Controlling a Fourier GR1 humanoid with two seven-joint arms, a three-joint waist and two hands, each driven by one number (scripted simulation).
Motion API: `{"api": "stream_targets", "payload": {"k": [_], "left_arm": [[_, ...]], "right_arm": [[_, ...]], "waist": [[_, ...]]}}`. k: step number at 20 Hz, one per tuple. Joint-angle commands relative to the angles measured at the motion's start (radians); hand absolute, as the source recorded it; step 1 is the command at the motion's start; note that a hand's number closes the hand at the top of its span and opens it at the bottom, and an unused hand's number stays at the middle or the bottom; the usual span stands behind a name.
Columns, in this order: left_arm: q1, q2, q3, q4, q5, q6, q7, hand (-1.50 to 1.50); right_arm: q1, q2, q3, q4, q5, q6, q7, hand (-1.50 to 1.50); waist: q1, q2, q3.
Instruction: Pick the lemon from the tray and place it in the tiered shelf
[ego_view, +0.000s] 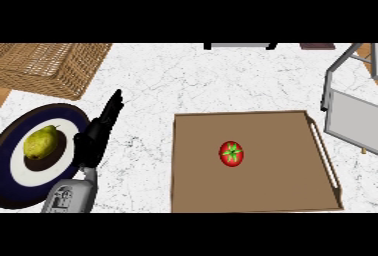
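A brown tray (295, 190) lies on the counter right of centre, and the only thing in it is a red tomato (231, 153) with a green stem, near its middle. No lemon shows in the tray. The grey tiered shelf (350, 112) stands at the right edge, only partly in view. My left hand (100, 131) is up at the left of the tray with straight fingers pointing away, holding nothing. The right hand is out of sight.
A dark blue and white plate (22, 172) at the left edge carries a yellow-green pear (41, 142). A wicker basket (52, 67) sits at the back left. Dark items (236, 46) line the counter's far edge.
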Motion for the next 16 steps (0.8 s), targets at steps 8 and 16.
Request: {"api": "stream_targets", "payload": {"k": [8, 16], "left_arm": [[0.003, -0.006, -0.004, -0.064, 0.014, -0.011, 0.052, 0.00], [0.036, -0.005, -0.025, -0.098, 0.005, -0.025, 0.058, 0.00]], "right_arm": [[0.085, -0.127, -0.049, 0.233, -0.001, -0.199, -0.156, 1.50], [0.064, -0.177, -0.050, 0.504, -0.016, -0.445, -0.327, 1.50]], "waist": [[0.003, 0.001, 0.001], [0.011, 0.002, 0.001]]}}
